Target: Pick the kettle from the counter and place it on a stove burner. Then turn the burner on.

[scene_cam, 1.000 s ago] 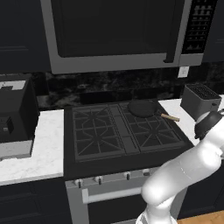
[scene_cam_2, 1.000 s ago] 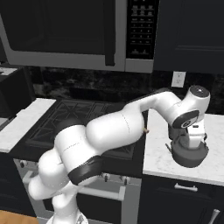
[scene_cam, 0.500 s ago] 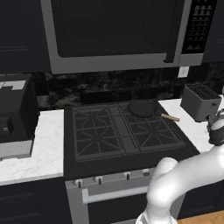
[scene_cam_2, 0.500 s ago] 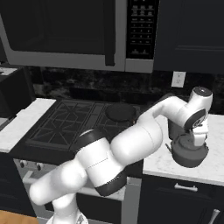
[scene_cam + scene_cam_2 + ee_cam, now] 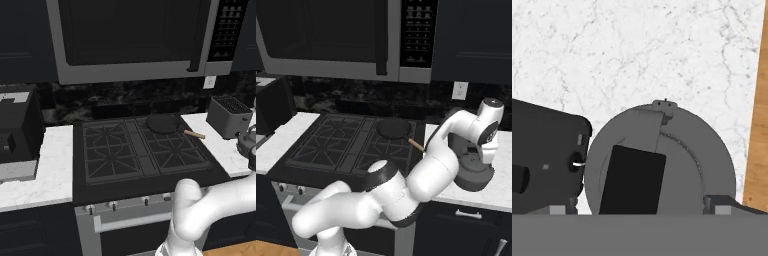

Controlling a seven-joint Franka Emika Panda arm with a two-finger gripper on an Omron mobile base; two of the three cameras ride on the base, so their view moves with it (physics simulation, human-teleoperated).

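The dull-grey kettle (image 5: 472,175) stands on the white marble counter (image 5: 500,196) right of the stove, in front of the toaster. From above, the kettle (image 5: 677,155) is a round lid with a black handle across it. My gripper (image 5: 642,207) hangs directly over it, open, with one fingertip on each side of the kettle and nothing held. The gripper (image 5: 487,162) points straight down from the white hand. At the right edge of the left base view the kettle (image 5: 247,146) peeks in. The near-left stove burner (image 5: 107,162) (image 5: 321,150) is bare.
A black skillet (image 5: 162,123) with a wooden handle sits on the far-right grate. A dark toaster (image 5: 229,116) (image 5: 542,150) stands close beside the kettle. The counter edge and wooden floor (image 5: 757,125) lie just past the kettle. A dark appliance (image 5: 15,135) stands on the left counter.
The elbow has swung down and forward in front of the stove. The hand has shifted slightly right and stayed at about the same height over the kettle. The jaws stayed open.
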